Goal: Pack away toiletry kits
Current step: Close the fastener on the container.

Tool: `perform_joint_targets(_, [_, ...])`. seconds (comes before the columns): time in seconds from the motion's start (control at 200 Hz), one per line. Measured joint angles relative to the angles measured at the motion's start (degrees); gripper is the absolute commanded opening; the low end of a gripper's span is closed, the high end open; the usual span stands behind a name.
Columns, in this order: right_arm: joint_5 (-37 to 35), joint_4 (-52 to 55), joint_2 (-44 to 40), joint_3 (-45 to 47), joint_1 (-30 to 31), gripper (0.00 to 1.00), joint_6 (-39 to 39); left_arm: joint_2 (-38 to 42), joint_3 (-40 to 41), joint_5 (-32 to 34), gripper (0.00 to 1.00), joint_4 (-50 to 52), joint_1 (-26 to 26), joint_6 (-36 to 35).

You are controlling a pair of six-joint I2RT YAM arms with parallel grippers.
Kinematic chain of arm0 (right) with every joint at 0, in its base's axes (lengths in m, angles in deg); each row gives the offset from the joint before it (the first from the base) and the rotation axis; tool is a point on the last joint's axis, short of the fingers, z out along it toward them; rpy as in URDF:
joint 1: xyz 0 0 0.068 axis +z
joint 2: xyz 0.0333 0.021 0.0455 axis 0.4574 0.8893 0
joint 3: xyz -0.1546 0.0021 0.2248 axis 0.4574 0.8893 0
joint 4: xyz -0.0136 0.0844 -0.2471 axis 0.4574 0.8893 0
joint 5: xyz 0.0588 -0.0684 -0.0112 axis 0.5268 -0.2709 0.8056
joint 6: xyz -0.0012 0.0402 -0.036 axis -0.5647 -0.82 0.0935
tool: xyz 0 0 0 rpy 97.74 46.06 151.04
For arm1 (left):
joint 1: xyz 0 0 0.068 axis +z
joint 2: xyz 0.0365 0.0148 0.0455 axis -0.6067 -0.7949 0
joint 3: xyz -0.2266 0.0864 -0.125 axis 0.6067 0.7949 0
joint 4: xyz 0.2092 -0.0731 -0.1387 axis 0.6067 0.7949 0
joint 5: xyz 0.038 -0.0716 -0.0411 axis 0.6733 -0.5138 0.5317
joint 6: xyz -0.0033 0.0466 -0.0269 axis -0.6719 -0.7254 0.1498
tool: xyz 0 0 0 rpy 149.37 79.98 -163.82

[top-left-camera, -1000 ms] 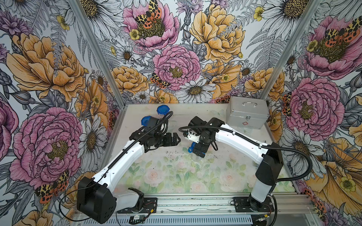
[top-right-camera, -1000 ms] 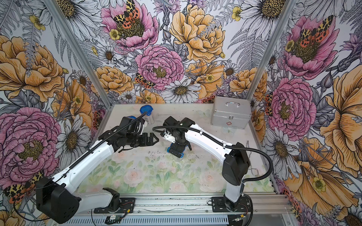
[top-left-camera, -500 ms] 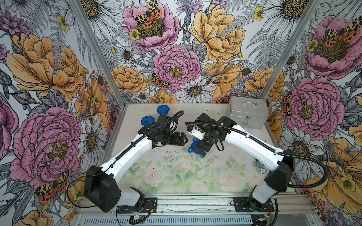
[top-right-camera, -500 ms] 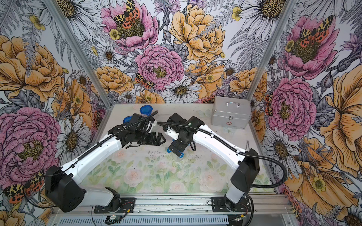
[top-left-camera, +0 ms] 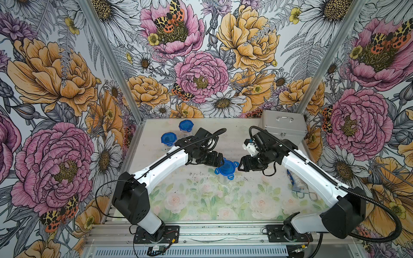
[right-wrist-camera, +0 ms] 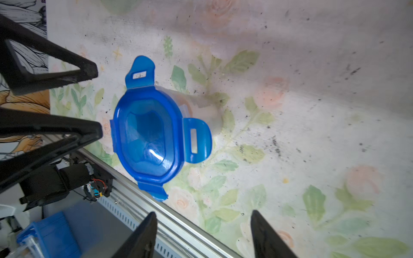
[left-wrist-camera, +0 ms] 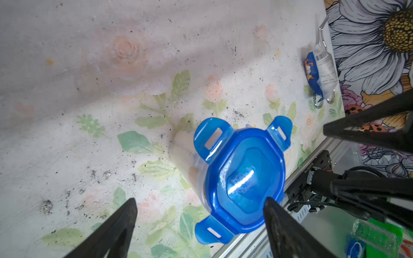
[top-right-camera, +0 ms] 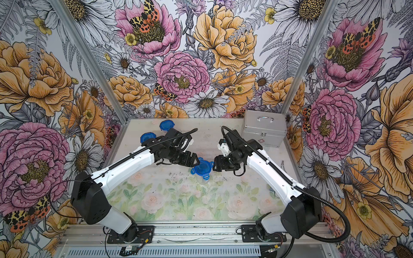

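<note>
The clear cup [left-wrist-camera: 185, 160] is standing mid-table with its blue lid [top-left-camera: 226, 168] sitting on top, several tabs sticking outward and apparently unlatched. The left gripper [left-wrist-camera: 200, 198] and right gripper [right-wrist-camera: 203, 212] are flanking it from left and right, both with fingers spread and clasping nothing. The step looks like snapping the tabs down. One gripper should be pressing a tab squarely while the other is bracing the cup against tipping. Two other lidded cups [top-left-camera: 167, 139] are sitting far left, the silver case [top-left-camera: 283, 127] far right and a packet [top-left-camera: 295, 181] by the right edge. The near side of the table [top-left-camera: 201, 201] is offering free room.
</note>
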Motion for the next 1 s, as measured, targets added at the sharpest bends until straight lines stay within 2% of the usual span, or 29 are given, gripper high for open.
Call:
perform_joint_targets(0.125, [3.6,-4.3,2.0,0.6,0.0,0.58,-1.9,-0.3,0.0,0.0,0.78,0.3,-0.1,0.0])
perform_joint_targets(0.225, [5.0,-6.7,3.4,0.6,0.0,0.50,-2.3,-0.4,-0.1,-0.1,0.75,0.3,-0.5,0.1])
perform_joint_targets(0.615, [7.1,-9.3,7.3,0.6,0.0,0.36,-2.2,-1.4,-0.4,-0.2,0.58,0.5,-1.5,0.7])
perform_joint_targets(0.821, [7.1,-9.4,8.0,0.5,0.0,0.33,-1.8,-1.4,-0.4,-0.2,0.50,0.5,-1.8,1.1])
perform_joint_targets(1.001, [7.4,-9.9,9.2,-0.5,0.0,0.33,-1.1,-1.4,0.0,-0.2,0.48,0.5,-2.2,1.1])
